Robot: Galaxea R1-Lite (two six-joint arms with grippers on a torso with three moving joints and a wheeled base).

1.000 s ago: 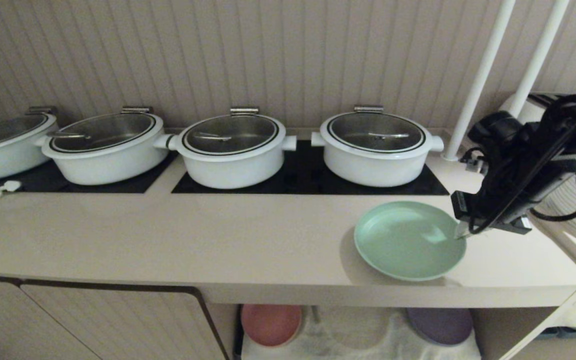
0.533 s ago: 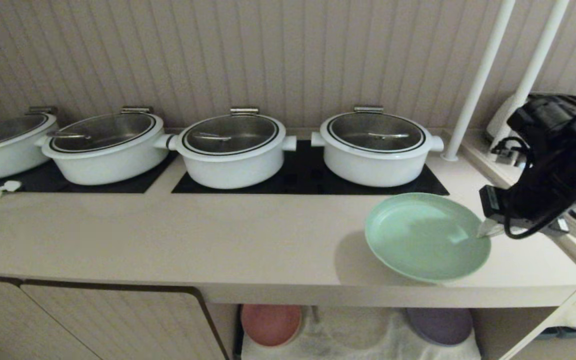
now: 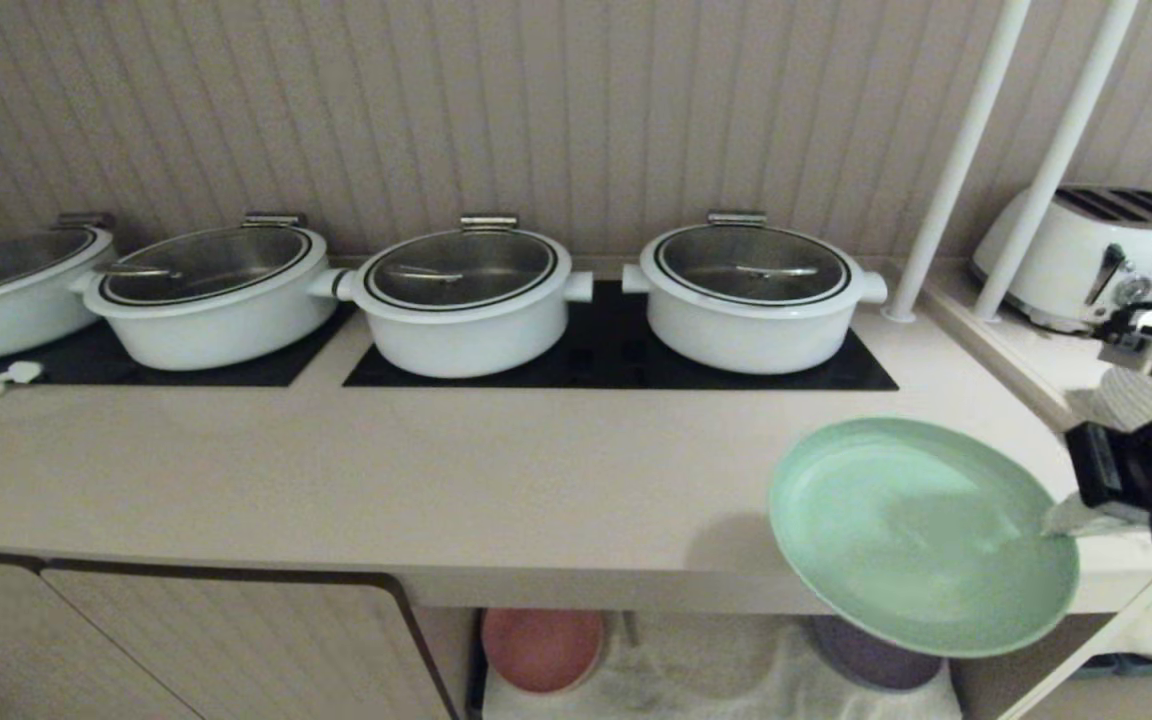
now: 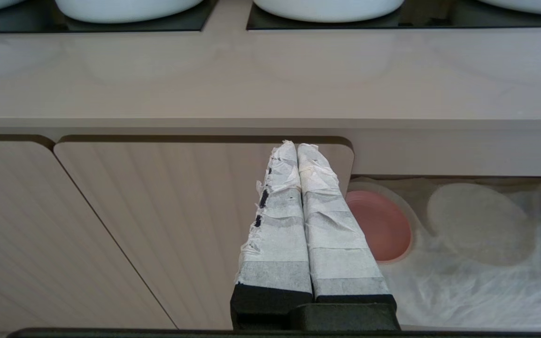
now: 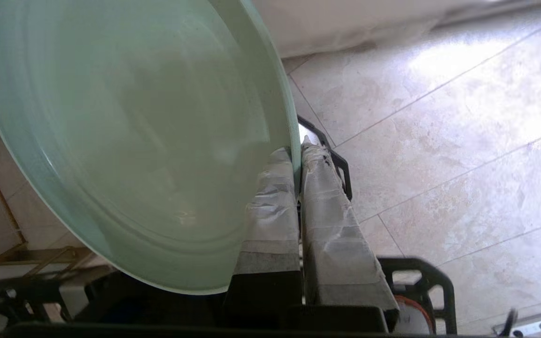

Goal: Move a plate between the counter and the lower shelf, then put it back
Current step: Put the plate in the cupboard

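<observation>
The mint-green plate (image 3: 921,535) hangs in the air at the right, reaching out past the front edge of the beige counter (image 3: 386,480). My right gripper (image 3: 1061,520) is shut on its right rim. In the right wrist view the taped fingers (image 5: 275,206) pinch the rim of the plate (image 5: 125,131), one on each face, with floor tiles behind. The lower shelf (image 3: 726,670) with its white cloth shows below the counter. My left gripper (image 4: 296,145) is shut and holds nothing, parked low before a cabinet door, outside the head view.
Several white lidded pots (image 3: 751,290) stand on black hob panels (image 3: 616,360) at the back. A pink plate (image 3: 541,648) and a purple plate (image 3: 876,660) lie on the shelf cloth. A white toaster (image 3: 1086,255) and two white poles (image 3: 956,160) stand at the right.
My right gripper has lifted the plate off the counter and drawn it toward me and to the right, out past the front edge. The left arm has stayed still.
</observation>
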